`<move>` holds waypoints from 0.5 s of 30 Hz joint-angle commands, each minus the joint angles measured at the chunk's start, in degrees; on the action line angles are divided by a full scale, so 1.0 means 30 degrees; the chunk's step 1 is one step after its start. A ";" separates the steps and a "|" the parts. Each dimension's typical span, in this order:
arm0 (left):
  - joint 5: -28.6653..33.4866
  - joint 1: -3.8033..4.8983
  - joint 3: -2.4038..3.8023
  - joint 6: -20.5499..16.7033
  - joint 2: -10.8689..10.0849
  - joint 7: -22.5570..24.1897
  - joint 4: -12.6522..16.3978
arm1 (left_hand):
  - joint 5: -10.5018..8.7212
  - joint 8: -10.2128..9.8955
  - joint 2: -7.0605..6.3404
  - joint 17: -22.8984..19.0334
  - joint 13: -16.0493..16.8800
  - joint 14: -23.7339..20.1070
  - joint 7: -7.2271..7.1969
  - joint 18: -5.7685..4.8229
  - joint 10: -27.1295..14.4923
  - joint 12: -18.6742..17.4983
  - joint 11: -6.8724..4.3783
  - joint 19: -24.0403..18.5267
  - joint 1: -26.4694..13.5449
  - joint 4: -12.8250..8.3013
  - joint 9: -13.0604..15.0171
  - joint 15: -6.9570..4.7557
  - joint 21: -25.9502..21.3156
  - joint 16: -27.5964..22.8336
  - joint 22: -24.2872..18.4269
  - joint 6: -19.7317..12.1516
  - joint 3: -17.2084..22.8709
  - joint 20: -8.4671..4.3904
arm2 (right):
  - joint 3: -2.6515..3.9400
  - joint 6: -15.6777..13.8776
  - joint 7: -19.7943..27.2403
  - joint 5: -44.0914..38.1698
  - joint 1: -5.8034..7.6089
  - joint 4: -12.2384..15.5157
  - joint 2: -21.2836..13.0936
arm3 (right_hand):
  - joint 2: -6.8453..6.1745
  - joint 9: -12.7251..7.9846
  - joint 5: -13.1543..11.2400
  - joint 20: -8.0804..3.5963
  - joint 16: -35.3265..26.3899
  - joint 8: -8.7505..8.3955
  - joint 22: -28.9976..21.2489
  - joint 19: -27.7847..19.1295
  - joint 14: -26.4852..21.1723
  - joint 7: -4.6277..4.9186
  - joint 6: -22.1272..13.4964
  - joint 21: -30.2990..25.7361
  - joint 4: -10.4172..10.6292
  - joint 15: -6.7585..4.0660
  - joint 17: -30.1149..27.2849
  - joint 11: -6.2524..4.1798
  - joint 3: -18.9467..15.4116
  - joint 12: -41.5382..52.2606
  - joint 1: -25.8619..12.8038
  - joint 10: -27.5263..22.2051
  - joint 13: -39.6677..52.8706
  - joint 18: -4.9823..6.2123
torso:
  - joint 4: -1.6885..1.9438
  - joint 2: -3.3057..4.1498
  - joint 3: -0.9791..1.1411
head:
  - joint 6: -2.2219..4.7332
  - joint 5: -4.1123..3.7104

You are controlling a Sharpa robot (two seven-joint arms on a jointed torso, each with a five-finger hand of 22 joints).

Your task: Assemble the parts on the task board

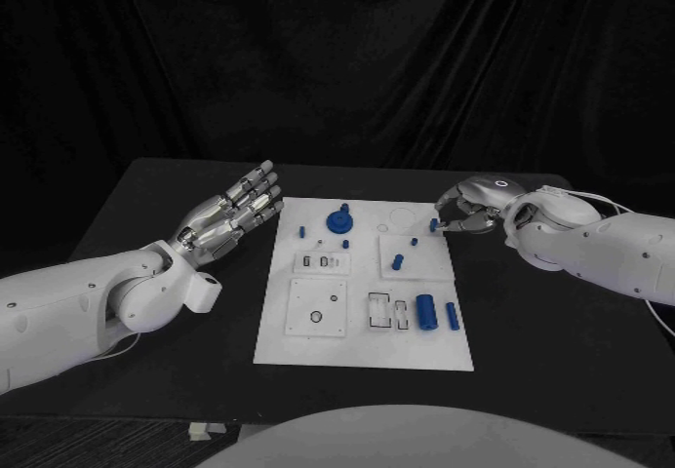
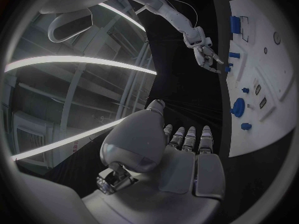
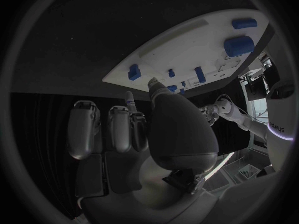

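While the blue parts [image 1: 426,312] lie and stand on the white board [image 1: 363,341] in the middle of the desk [image 1: 140,195], the right hand [image 1: 465,216] reaches a small part [image 1: 433,225] at the far right edge, fingers curled; whether it holds it, I cannot tell. Next it likely needs a firm pinch. The left hand [image 1: 232,212] hovers flat beside the board, fingers apart, holding nothing.

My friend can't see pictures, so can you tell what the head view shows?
A white task board lies in the middle of a black table, with small blue parts on it, such as a round blue knob and a blue cylinder. The left hand hovers open beside the board's left edge. The right hand reaches to a small blue piece at its far right corner.
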 commanded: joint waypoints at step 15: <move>0.0009 -0.0033 0.0017 0.0518 0.0025 0.0077 0.0037 | 0.0109 0.0146 -0.0072 -0.0020 0.0001 -0.0041 0.0311 0.0177 0.0035 -0.0029 0.0286 0.0021 0.0006 -0.0061 0.0058 0.0165 -0.0066 -0.0069 -0.0030 0.0125 0.0139 0.0126 | 0.0009 0.0415 -0.0415 -0.0010 -0.0395 -0.0853 0.0592 | 0.0182 0.0392 0.2378 0.0131 -0.0174 0.0256 0.2733 0.0182 0.1140 0.0078 0.0279 -0.0284 -0.0214 0.0164 -0.0063 0.0209 0.0101 0.0068 0.0838 0.2037 0.5023 0.0068 | 0.0000 -0.0008 0.0001 | 0.0003 0.0037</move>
